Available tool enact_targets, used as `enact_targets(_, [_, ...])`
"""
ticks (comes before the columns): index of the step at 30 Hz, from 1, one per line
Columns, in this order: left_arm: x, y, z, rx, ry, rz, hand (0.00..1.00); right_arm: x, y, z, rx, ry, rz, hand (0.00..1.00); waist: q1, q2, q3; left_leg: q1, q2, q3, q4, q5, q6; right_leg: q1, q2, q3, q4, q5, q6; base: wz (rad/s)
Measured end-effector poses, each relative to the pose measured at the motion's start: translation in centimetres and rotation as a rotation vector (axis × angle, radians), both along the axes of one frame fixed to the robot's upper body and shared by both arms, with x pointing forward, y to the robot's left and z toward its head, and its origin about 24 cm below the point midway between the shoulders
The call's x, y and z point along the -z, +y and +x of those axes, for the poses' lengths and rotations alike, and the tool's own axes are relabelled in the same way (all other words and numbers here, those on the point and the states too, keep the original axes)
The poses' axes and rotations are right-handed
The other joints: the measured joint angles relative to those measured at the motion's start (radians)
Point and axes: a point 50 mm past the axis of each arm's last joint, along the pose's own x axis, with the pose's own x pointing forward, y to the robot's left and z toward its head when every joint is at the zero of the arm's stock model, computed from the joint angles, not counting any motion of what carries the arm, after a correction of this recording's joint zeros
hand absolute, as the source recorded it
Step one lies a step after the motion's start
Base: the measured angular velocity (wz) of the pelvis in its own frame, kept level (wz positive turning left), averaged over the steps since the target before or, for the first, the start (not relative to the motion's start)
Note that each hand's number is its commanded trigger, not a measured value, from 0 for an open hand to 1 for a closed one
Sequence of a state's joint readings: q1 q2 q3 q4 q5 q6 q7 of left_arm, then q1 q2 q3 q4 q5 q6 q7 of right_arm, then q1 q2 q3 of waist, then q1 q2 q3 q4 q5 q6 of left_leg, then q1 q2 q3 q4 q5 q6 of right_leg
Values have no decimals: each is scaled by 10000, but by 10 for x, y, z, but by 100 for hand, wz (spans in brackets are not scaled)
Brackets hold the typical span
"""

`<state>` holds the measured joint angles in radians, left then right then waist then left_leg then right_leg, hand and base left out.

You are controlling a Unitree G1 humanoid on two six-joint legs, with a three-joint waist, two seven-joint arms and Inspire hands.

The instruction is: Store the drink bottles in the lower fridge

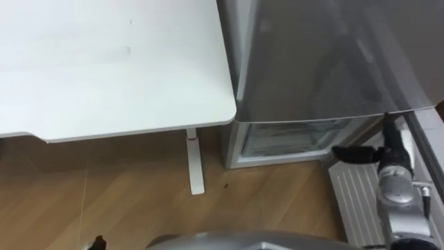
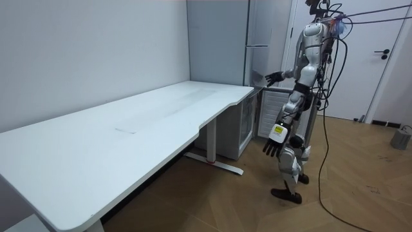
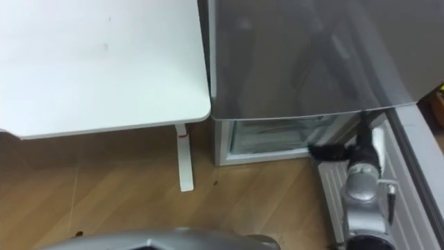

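Grey-fronted, the lower fridge (image 1: 291,139) is standing open just beside the white table (image 1: 104,69), showing pale, clear shelves inside, and its ribbed inner door (image 1: 354,198) is hanging out to the right. The right hand (image 1: 361,154) is reaching over that door, fingers straight and released. The left hand (image 2: 271,148) is hanging relaxed by the thigh; where the drinks are cannot be told.

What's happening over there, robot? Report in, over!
Right robot hand open, at the lower fridge, door open. Left robot hand open, hanging at side. Both carry nothing. White table beside fridge, not blocking.
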<state>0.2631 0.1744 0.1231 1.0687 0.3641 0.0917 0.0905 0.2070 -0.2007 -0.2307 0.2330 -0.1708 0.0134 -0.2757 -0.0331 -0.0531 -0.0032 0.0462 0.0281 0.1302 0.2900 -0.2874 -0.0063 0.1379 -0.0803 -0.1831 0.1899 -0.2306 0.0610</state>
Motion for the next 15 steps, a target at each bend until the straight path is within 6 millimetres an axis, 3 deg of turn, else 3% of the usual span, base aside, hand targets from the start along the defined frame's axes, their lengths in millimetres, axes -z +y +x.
enact_targets(3, [-2, 2, -8, -125, -60, 123, 0, -25, -8, 0, 808, -1458, -782, 0, -115, -74, -2, 75, -9, 25, -43, 6, 1, -32, -1, 135, -31, 2, 3, -5])
enact_targets(6, [-3, 3, -11, -114, -109, 157, 0, -36, -11, -1, 1362, -2151, -1201, 0, -164, -93, -18, 206, -17, 93, -187, 10, 0, -40, 1, 198, -30, 7, 12, -9])
enact_targets(15, [-4, 3, -12, -77, -148, 173, 0, -46, -24, -10, 2668, -2805, -1790, 0, -344, -109, -24, 198, -26, 64, -221, 47, -1, 55, -1, 167, -47, 20, 24, 0])
